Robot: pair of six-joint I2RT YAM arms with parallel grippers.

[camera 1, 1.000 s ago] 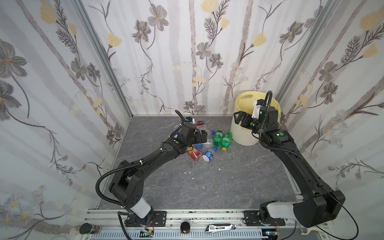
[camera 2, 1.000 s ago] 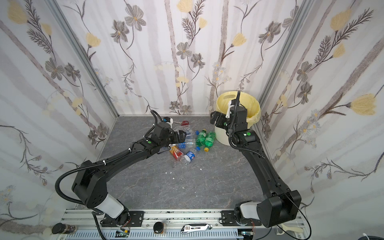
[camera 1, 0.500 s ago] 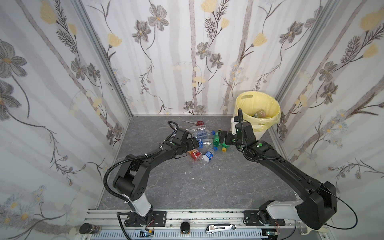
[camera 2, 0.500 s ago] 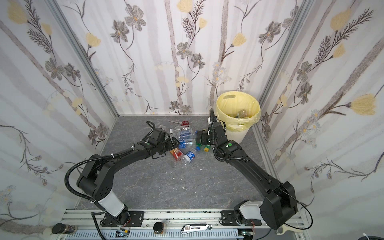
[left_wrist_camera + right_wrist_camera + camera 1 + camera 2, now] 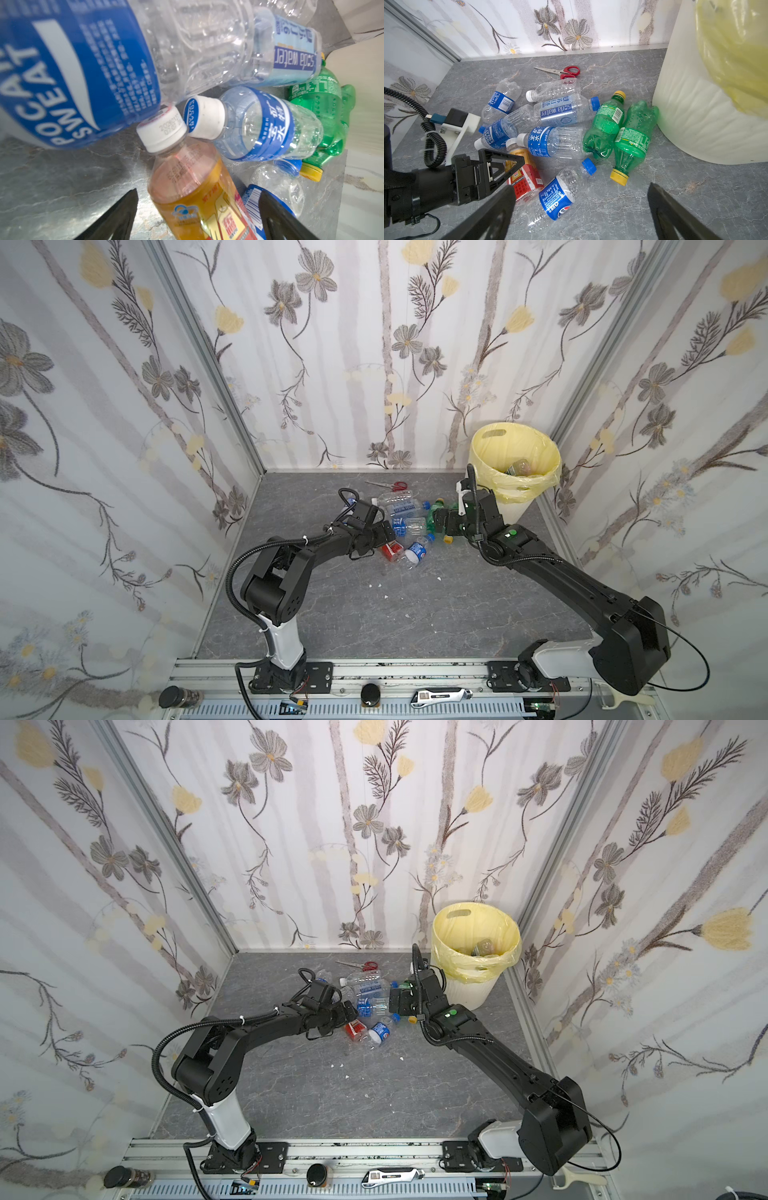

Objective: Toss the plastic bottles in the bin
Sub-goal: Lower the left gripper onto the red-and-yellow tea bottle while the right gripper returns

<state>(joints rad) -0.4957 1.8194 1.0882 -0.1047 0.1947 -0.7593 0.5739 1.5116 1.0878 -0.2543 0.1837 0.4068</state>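
Note:
A pile of plastic bottles (image 5: 409, 522) (image 5: 372, 1000) lies on the grey floor left of the bin (image 5: 517, 508) (image 5: 473, 992) (image 5: 695, 116), whose yellow liner holds a few bottles (image 5: 519, 467). My left gripper (image 5: 197, 207) (image 5: 385, 532) is low at the pile's near-left side. Its jaws stand open astride the orange-labelled bottle (image 5: 193, 187) (image 5: 523, 174), with a gap at one finger. My right gripper (image 5: 580, 187) (image 5: 438, 518) is open above the floor, between a Pepsi bottle (image 5: 560, 195) and a green bottle (image 5: 633, 137). A second green bottle (image 5: 606, 124) lies beside that one.
Red-handled scissors (image 5: 562, 71) (image 5: 390, 486) lie behind the pile near the back wall. Small white scraps (image 5: 376, 585) dot the floor in front. Flowered walls close in on three sides, and the bin fills the back right corner.
My right arm swung from over the bin down to the pile's right side. My left gripper dropped lower around the orange-labelled bottle and its jaws have begun to narrow.

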